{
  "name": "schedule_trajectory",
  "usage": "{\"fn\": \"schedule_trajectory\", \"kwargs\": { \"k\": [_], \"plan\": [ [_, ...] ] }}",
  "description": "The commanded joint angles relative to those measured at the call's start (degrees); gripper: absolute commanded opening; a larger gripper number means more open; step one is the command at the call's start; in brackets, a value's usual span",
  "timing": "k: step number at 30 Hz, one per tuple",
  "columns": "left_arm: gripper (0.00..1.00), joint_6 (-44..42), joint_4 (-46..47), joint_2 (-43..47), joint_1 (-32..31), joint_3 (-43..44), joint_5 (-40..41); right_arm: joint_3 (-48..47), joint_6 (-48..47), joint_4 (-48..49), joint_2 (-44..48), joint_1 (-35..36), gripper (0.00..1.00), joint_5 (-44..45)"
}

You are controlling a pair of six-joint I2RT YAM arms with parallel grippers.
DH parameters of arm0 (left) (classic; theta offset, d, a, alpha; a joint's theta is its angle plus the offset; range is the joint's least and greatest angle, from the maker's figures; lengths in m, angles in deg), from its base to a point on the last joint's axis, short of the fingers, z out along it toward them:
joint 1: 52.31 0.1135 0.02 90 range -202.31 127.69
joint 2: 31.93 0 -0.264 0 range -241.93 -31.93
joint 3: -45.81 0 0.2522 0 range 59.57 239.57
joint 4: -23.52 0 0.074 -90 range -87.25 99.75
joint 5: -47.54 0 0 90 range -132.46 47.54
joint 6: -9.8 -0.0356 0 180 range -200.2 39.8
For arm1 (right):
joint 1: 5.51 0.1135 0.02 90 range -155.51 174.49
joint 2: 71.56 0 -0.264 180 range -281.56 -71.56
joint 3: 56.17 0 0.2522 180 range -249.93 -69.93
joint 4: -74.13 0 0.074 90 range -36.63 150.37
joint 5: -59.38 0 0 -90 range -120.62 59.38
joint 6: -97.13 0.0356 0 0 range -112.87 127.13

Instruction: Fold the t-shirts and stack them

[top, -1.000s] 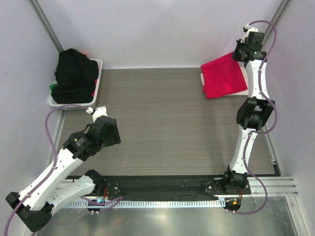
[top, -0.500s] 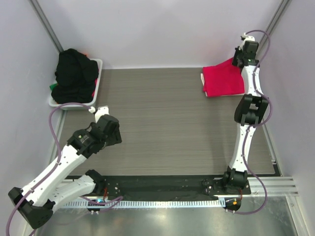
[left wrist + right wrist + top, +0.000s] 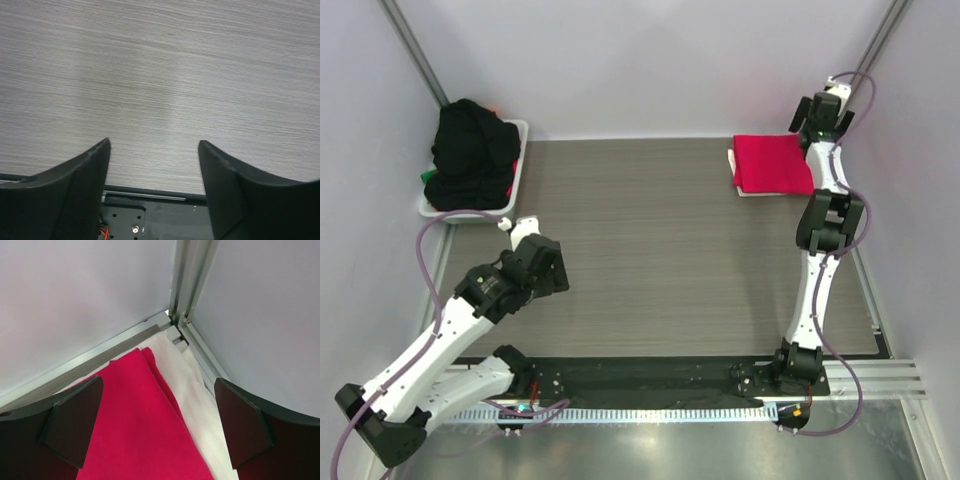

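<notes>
Right fingers [image 3: 70, 425] gape empty over pinkish-red folded cloth t-shirt [image 3: 140, 430] stacked on white folded t-shirt [image 3: 200, 405]; left fingers [image 3: 75, 185] wide, empty; black shirt heap [image 3: 470, 150] in white plastic basket [image 3: 518, 172] awaits folding.

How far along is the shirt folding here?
Done: red shirt folded, lying on white shirt, far right corner. In hand: nothing; right end effector open above that stack, left end effector open over bare table. Left: black shirts heaped in basket.
</notes>
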Motion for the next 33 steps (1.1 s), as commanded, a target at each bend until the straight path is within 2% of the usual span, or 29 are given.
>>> {"fn": "schedule_trajectory", "kwargs": {
  "k": [1,6,7,8,9,10,12,14,16,17,19,24,26,30,33],
  "plan": [
    [0.74,1.01,0.20,2.34,0.14,0.32,1.71,4.78,7.44,5.36,16.74,0.91,1.00,3.70],
    [0.86,0.57,1.17,5.15,0.14,-0.04,1.10,14.18,18.33,-0.79,31.85,2.67,1.00,-6.04],
    [0.95,0.57,1.08,5.59,0.14,-0.04,1.27,19.86,22.70,-1.84,37.28,3.20,1.00,-7.46],
    [0.99,0.57,1.43,6.12,0.14,-0.12,1.53,23.57,24.92,-2.98,40.64,4.51,1.00,-10.95],
    [1.00,0.40,1.70,6.56,0.14,-0.21,1.53,27.61,26.16,-2.91,43.72,5.30,1.00,-12.90],
    [1.00,0.31,2.31,7.69,0.14,-0.56,2.23,35.92,29.31,-2.82,50.01,6.70,1.00,-13.62],
    [1.00,0.13,3.01,9.01,0.14,-1.00,3.20,44.05,30.83,-2.82,55.50,11.27,1.00,-16.78],
    [1.00,0.48,3.37,11.38,0.14,-1.35,4.35,55.22,32.49,-2.91,63.30,19.85,1.00,-17.40],
    [1.00,0.57,4.59,13.49,0.14,-2.84,3.39,65.38,34.08,-2.90,67.99,24.80,1.00,-17.49],
    [1.00,0.31,6.08,15.77,0.14,-3.37,3.03,68.49,36.43,-2.90,71.49,29.26,1.00,-21.32],
    [1.00,0.13,6.71,17.54,0.14,-4.25,3.20,76.82,38.29,-1.86,73.89,32.10,0.99,-25.38],
    [1.00,0.57,6.36,20.62,0.14,-4.52,4.87,92.22,43.40,-2.11,80.47,38.87,0.99,-32.69],
    [1.00,0.83,6.01,20.71,0.14,-4.52,5.48,95.93,44.27,-3.60,83.72,40.46,1.00,-31.74],
    [1.00,0.92,5.65,19.84,0.14,-4.26,5.75,105.41,47.09,-3.70,97.32,41.52,1.00,-31.29],
    [1.00,1.19,5.21,18.96,0.14,-4.08,5.93,106.84,47.09,-6.59,102.45,41.52,1.00,-30.07]
  ]
}}
